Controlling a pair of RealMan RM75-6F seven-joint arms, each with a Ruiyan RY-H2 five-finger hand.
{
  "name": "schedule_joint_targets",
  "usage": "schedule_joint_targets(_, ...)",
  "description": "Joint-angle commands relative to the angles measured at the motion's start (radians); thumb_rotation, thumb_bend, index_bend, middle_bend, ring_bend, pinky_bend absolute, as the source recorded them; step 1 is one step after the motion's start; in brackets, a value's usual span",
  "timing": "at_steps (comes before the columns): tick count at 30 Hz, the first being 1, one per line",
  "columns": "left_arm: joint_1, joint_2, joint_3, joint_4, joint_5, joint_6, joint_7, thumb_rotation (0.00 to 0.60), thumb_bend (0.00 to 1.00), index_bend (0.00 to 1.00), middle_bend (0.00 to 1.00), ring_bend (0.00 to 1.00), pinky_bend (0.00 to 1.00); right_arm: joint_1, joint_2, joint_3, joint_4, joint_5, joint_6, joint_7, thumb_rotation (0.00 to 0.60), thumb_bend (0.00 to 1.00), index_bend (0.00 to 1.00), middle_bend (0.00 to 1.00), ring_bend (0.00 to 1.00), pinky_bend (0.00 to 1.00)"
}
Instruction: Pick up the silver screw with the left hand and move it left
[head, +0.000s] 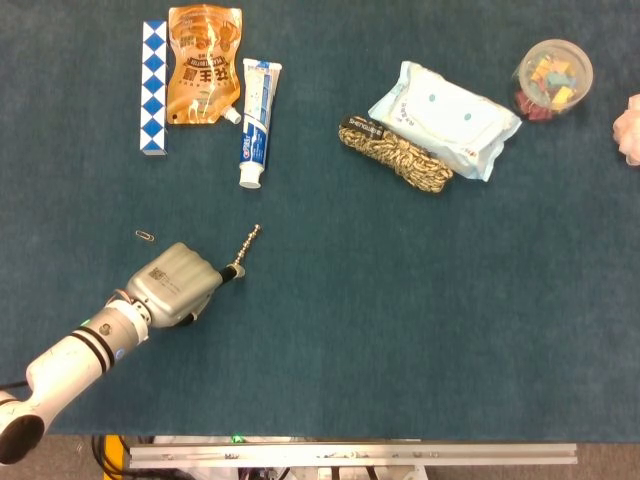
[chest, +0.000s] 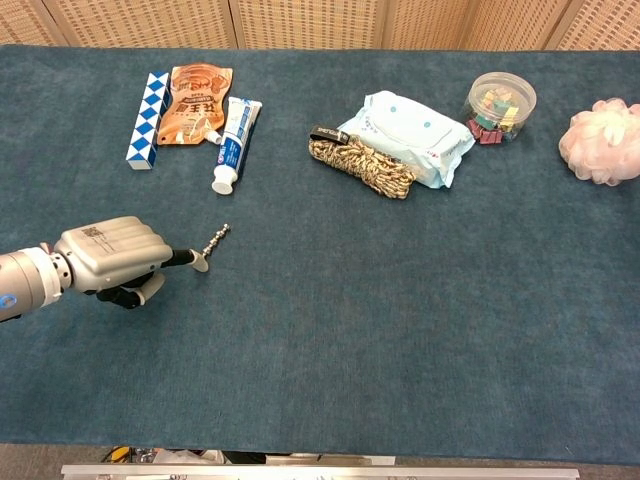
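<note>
The silver screw (head: 246, 249) lies slantwise on the blue cloth below the toothpaste, and also shows in the chest view (chest: 214, 245). My left hand (head: 178, 284) sits just lower left of it, seen too in the chest view (chest: 110, 256). One outstretched finger (chest: 183, 258) touches the screw's near end. The thumb (chest: 148, 289) hangs lower, apart from the screw, so nothing is pinched. The rest of the screw rests on the cloth. My right hand shows in neither view.
A small paper clip (head: 145, 236) lies left of the hand. At the back left are a blue-white folding puzzle (head: 152, 86), an orange pouch (head: 204, 62) and a toothpaste tube (head: 256, 120). Further right lie a rope bundle (head: 396, 155), a wipes pack (head: 444, 119), a clip jar (head: 553, 77) and a pink puff (chest: 602, 141).
</note>
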Motion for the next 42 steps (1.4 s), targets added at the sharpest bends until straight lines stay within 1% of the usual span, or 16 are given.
schedule_joint_targets(1,-0.003,-0.002,0.000,0.003,-0.008,0.007,0.000,0.600,0.73,0.17,1.00,1.00,0.94,-0.001,0.000,-0.001,0.001,-0.001,0.001,0.002,0.600,0.22,0.44,0.43,0.33,0.38)
schedule_joint_targets(9,-0.010,0.002,-0.003,0.018,-0.037,0.030,-0.001,0.600,0.72,0.17,1.00,1.00,0.94,-0.003,-0.004,-0.002,0.010,0.006,-0.001,0.009,0.600,0.22,0.44,0.43,0.33,0.38)
schedule_joint_targets(20,-0.016,-0.016,-0.012,0.049,-0.108,0.069,0.038,0.600,0.72,0.17,1.00,1.00,0.94,-0.008,-0.006,-0.005,0.016,0.011,0.000,0.015,0.600,0.22,0.44,0.43,0.33,0.38)
schedule_joint_targets(24,-0.013,-0.012,-0.013,0.036,-0.109,0.083,0.021,0.600,0.72,0.17,1.00,1.00,0.94,-0.010,-0.006,-0.005,0.017,0.010,0.004,0.016,0.600,0.22,0.44,0.43,0.33,0.38)
schedule_joint_targets(27,0.005,-0.020,-0.018,0.034,-0.078,0.130,-0.014,0.600,0.71,0.18,1.00,0.99,0.93,-0.011,-0.007,-0.005,0.018,0.009,0.005,0.019,0.600,0.22,0.44,0.43,0.33,0.38)
schedule_joint_targets(28,0.015,-0.028,-0.021,0.041,-0.059,0.155,-0.030,0.600,0.70,0.19,1.00,0.98,0.93,-0.012,-0.007,-0.005,0.019,0.009,0.005,0.020,0.600,0.22,0.44,0.43,0.33,0.38)
schedule_joint_targets(30,0.033,-0.048,-0.029,0.058,-0.025,0.204,-0.059,0.600,0.62,0.21,1.00,0.97,0.93,-0.012,-0.007,-0.006,0.020,0.008,0.004,0.023,0.600,0.22,0.44,0.43,0.33,0.38)
schedule_joint_targets(33,0.064,-0.093,-0.043,0.099,0.031,0.288,-0.115,0.600,0.42,0.28,1.00,0.96,0.93,-0.012,-0.008,-0.007,0.024,0.007,0.003,0.028,0.600,0.22,0.44,0.43,0.33,0.38)
schedule_joint_targets(35,0.074,-0.115,-0.051,0.117,0.046,0.315,-0.145,0.600,0.36,0.33,1.00,0.96,0.93,-0.012,-0.008,-0.008,0.026,0.006,0.002,0.031,0.600,0.22,0.44,0.43,0.33,0.38)
schedule_joint_targets(38,0.077,-0.139,-0.065,0.132,0.038,0.320,-0.166,0.600,0.34,0.43,1.00,0.96,0.93,-0.013,-0.007,-0.008,0.029,0.008,0.001,0.036,0.600,0.22,0.44,0.43,0.33,0.38)
schedule_joint_targets(42,0.068,-0.163,-0.083,0.143,-0.003,0.299,-0.135,0.600,0.34,0.46,1.00,0.97,0.93,-0.015,-0.007,-0.009,0.035,0.011,-0.002,0.043,0.600,0.22,0.44,0.43,0.33,0.38)
